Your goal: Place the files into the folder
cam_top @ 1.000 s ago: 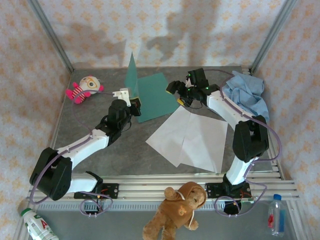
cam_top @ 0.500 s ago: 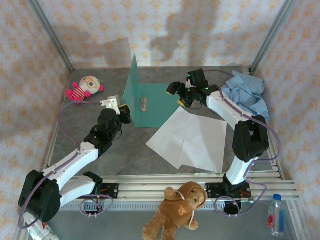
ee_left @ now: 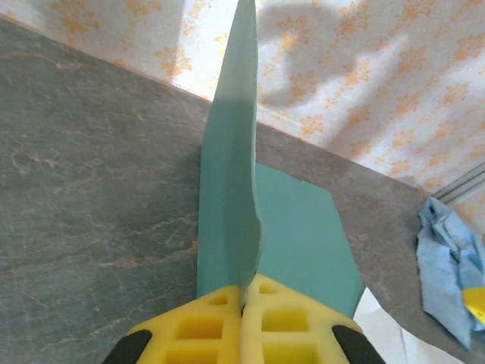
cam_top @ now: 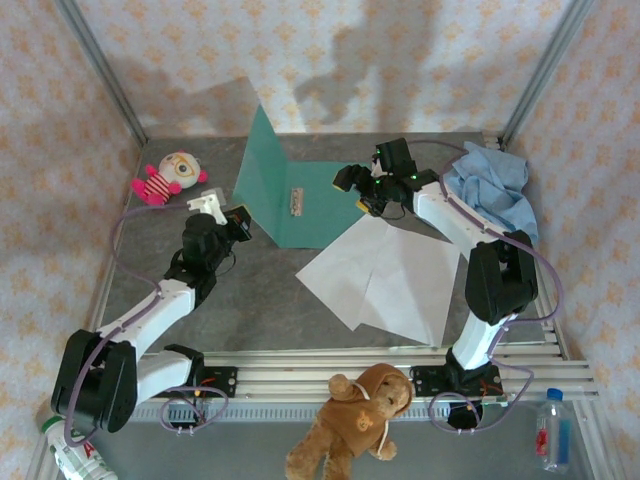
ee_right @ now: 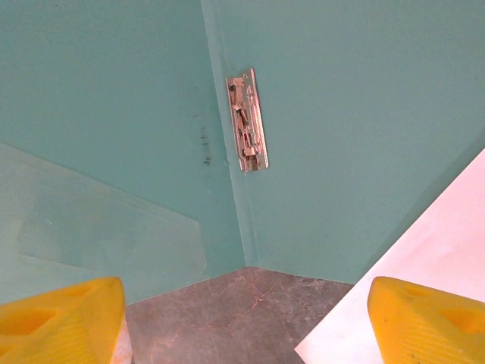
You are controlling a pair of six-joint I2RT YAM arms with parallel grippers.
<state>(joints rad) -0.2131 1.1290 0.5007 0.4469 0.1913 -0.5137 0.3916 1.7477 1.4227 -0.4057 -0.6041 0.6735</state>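
The teal folder [cam_top: 320, 205] lies open at the back middle of the table, with a metal clip [cam_top: 296, 200] by its spine. Its left leaf [ee_left: 227, 189] stands raised, and my left gripper [cam_top: 238, 222] is shut on that leaf's near edge [ee_left: 244, 303]. The right leaf lies flat. Two white files [cam_top: 385, 275] overlap on the table just right of the folder, one corner touching the flat leaf. My right gripper [cam_top: 352, 190] hovers open over the folder's near right corner [ee_right: 246, 322], holding nothing. Below it are the clip [ee_right: 247, 121] and a file's edge [ee_right: 424, 258].
A light blue cloth [cam_top: 490, 190] is bunched at the back right. A pink doll [cam_top: 165, 177] lies at the back left. A brown teddy bear [cam_top: 355, 410] sits on the front rail, with bottles at the right [cam_top: 552, 430] and left [cam_top: 70, 445] front corners.
My left arm has swung to the left with the folder's leaf, opening the folder wider and baring the clip. The right arm has not moved, but the files have shifted slightly.
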